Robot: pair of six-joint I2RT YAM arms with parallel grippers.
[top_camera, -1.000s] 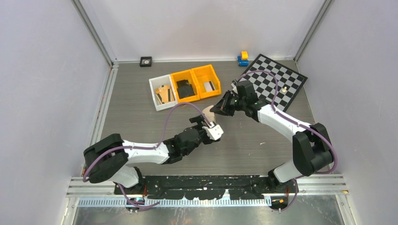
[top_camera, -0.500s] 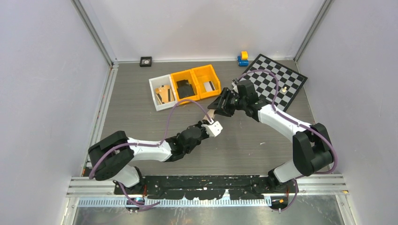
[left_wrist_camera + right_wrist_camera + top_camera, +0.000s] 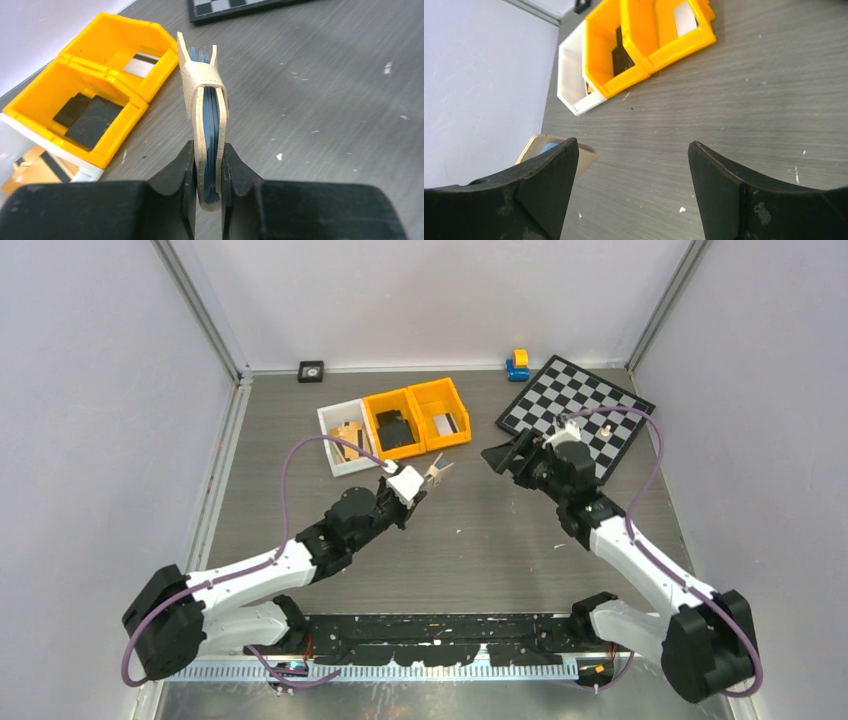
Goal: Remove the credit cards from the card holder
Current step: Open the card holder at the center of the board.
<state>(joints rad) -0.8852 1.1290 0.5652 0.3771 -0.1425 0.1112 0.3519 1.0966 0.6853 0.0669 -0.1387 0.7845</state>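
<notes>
My left claw (image 3: 209,152) is squeezed narrow on the card holder (image 3: 204,100). Its two black fingers (image 3: 183,170) press the tan holder from both sides. The holder sticks out ahead of the claw with its thin edge toward me. Between its two tan sides I see blue-grey pockets, and its far tips spread apart a little. I cannot tell if any cards sit inside.

Ahead of this claw and off to its left are two yellow bins (image 3: 125,22) side by side. The farther one has a silvery credit card (image 3: 140,62) with a dark stripe lying in it. The nearer one has a flat black thing (image 3: 87,117) in it. Far ahead of the claw lies the edge of a chessboard (image 3: 240,7) on the grey table (image 3: 320,100).

My right claw (image 3: 634,150) is wide open, and there is nothing between its fingers. A tan corner of the card holder peeks out from behind one of them. The yellow bins and a white bin (image 3: 566,85) sit ahead of this claw, a bit to its left.
</notes>
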